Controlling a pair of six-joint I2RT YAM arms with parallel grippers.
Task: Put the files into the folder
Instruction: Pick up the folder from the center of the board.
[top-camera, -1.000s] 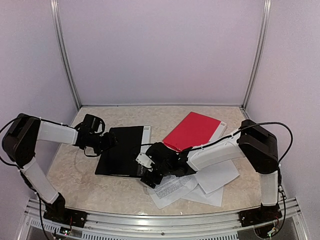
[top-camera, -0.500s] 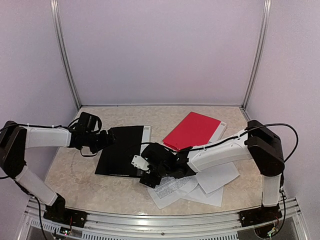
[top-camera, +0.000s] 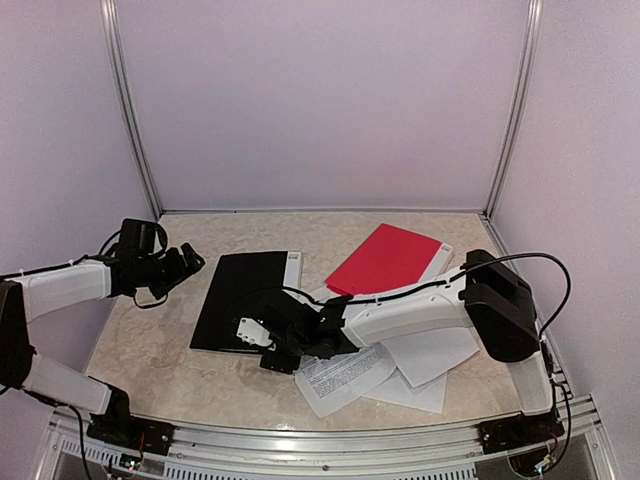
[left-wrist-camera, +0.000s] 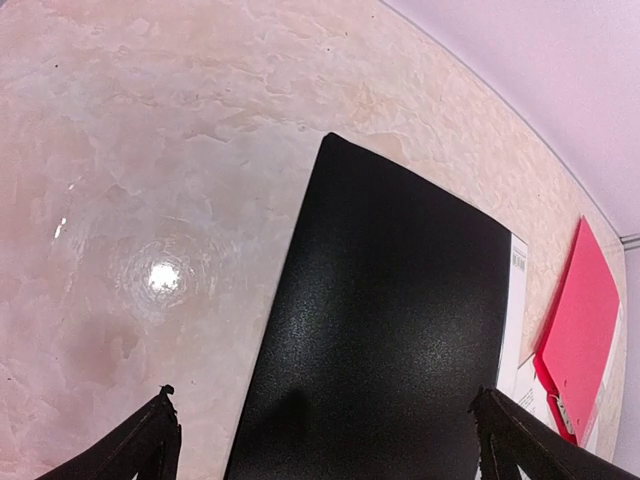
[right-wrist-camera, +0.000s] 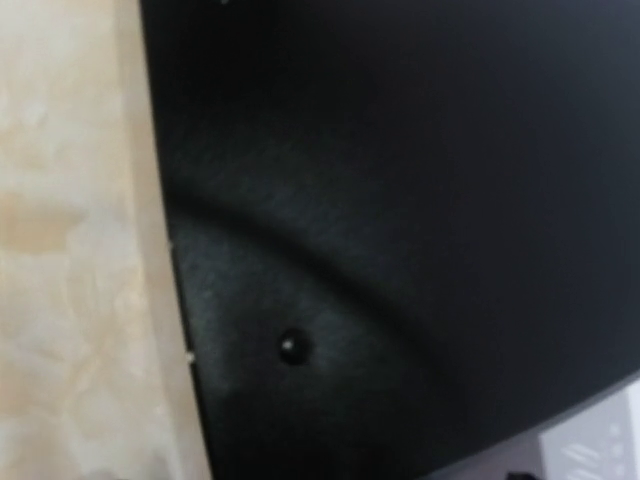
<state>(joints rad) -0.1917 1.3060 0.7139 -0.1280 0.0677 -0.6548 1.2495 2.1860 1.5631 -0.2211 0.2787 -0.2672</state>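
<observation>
**Waiting on the cover: no sheet is filed yet**

We judge the task to be at its very beginning. The files (top-camera: 345, 375) lie in a loose, overlapping heap on the table (top-camera: 150, 350) at the near right, partly under the right arm. One sheet shows printed text and the others a blank side. None of them is inside anything.

The black folder (top-camera: 240, 295) lies flat and closed at the centre-left, just beside the heap. A red folder (top-camera: 385, 260) rests further back on the right, also closed, over the far end of the papers. Since both arms are at the black one, we take it as the folder meant.

The left gripper (top-camera: 190, 262) hovers just off the black folder's left edge. Its fingers are spread wide and hold nothing. The right gripper (top-camera: 268, 350) sits low at the folder's near right corner. Its wrist camera sees mostly black cover at close range, so we cannot tell how its jaws stand or whether they have hold of the cover.

Everything is left to do, as we read it: lifting the cover, moving the sheets across and shutting the folder.
</observation>
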